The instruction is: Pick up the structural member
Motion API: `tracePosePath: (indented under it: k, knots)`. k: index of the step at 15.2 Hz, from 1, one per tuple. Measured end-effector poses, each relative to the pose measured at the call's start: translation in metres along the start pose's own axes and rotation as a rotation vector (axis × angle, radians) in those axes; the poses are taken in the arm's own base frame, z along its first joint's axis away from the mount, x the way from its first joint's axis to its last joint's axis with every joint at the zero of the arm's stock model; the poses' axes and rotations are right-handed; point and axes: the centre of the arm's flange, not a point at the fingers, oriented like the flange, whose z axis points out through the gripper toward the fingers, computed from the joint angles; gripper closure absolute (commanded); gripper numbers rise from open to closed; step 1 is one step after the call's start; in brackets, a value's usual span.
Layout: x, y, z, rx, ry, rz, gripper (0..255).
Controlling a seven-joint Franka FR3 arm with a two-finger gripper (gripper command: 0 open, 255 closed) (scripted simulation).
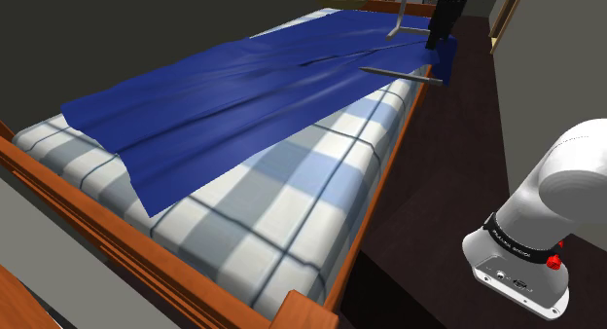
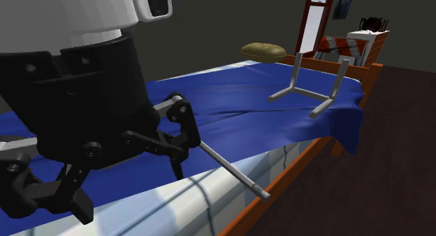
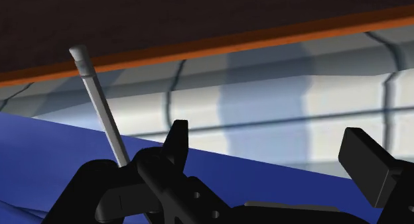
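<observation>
A thin grey rod (image 1: 399, 76) (image 2: 234, 170) (image 3: 99, 103) lies on the blue blanket (image 1: 243, 93) near the bed's side edge, one end reaching over the checked mattress. My black gripper (image 1: 435, 43) (image 3: 269, 143) hovers low over the blanket, open. The rod runs just outside one finger (image 3: 176, 140) (image 2: 183, 126), not between the two. The other finger (image 3: 365, 160) stands well apart. Further along the bed, a grey frame of joined bars (image 2: 311, 88) (image 1: 404, 25) rests on the blanket, away from the gripper.
The bed has an orange wooden frame (image 1: 384, 171) (image 3: 219, 47) with dark floor (image 1: 447, 210) beside it. A tan cushion-like lump (image 2: 264, 51) sits at the bed's far end, next to a red-and-white striped object (image 2: 342, 46). My white base (image 1: 545, 230) stands on the floor.
</observation>
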Motion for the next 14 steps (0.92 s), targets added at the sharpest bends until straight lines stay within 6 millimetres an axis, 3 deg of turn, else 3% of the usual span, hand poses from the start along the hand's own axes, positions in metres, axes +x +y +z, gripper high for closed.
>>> tracePosePath:
  k: [14]
  knots:
    - [0.094, 0.135, 0.098, 0.063, -0.023, -0.126, 0]
